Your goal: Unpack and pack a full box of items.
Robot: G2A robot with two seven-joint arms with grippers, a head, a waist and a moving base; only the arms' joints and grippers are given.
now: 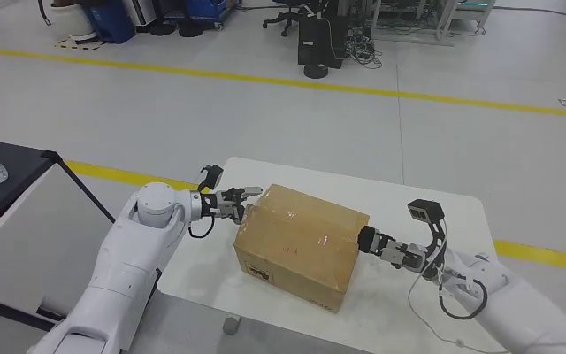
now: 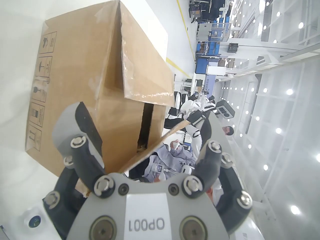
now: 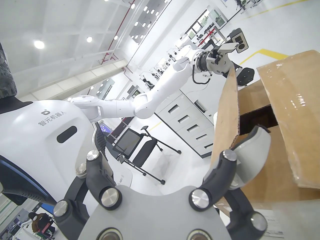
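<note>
A brown cardboard box (image 1: 296, 243) with clear tape on top sits in the middle of the white table (image 1: 424, 208). My left gripper (image 1: 240, 202) is at the box's left end. It is open (image 2: 146, 131), and the thin edge of a lifted top flap (image 2: 160, 141) runs between its fingers. My right gripper (image 1: 370, 239) is at the box's right end, also open (image 3: 160, 136). One of its fingers (image 3: 252, 146) rests just behind the raised flap (image 3: 225, 116), beside a dark gap into the box (image 3: 255, 118). The box's contents are hidden.
Bare tabletop lies to the right of and behind the box. A black-framed stand (image 1: 26, 173) is beyond the table's left side. A grey drawer cabinet (image 3: 190, 123) and a folding chair (image 3: 140, 148) stand on the floor behind.
</note>
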